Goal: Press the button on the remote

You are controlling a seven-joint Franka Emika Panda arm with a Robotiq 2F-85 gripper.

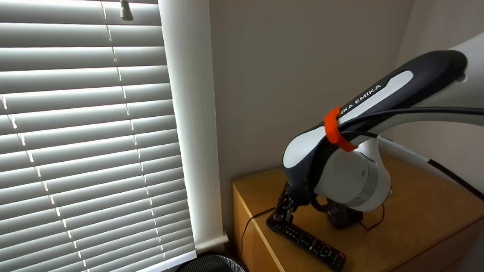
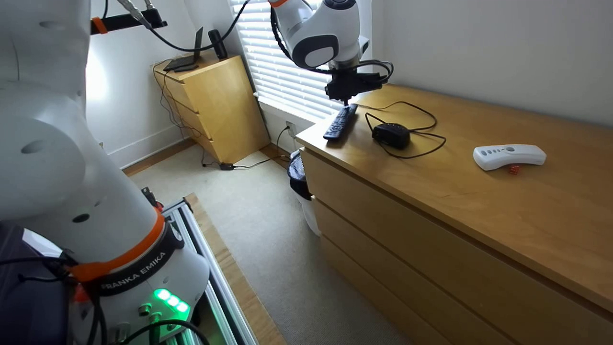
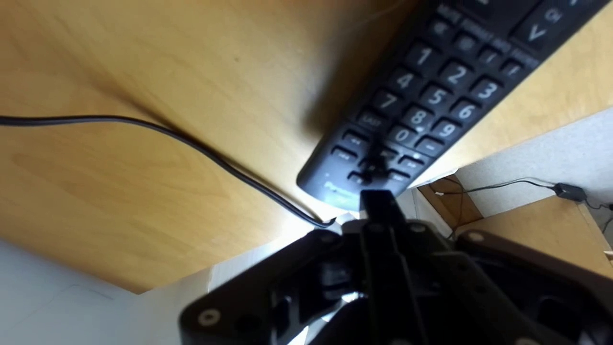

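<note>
The long black remote [image 1: 308, 241] lies flat near the dresser's edge; it also shows in an exterior view [image 2: 340, 123]. In the wrist view the remote [image 3: 433, 96] has its number buttons in sight, and its branded end is nearest the gripper. My gripper [image 3: 378, 197] is shut and empty, with its fingertips together. The fingertips point down over the branded end of the remote, at its lower buttons; in an exterior view the gripper [image 2: 346, 102] is right above or at that end. I cannot tell whether the tips touch the remote.
A rounded black corded object [image 2: 391, 135] with a looping cable lies beside the remote on the wooden dresser [image 2: 455, 191]. A white controller [image 2: 510, 155] and a red die [image 2: 514, 169] lie farther along. A waste bin [image 2: 309, 211] stands by the dresser, near the window blinds [image 1: 87, 132].
</note>
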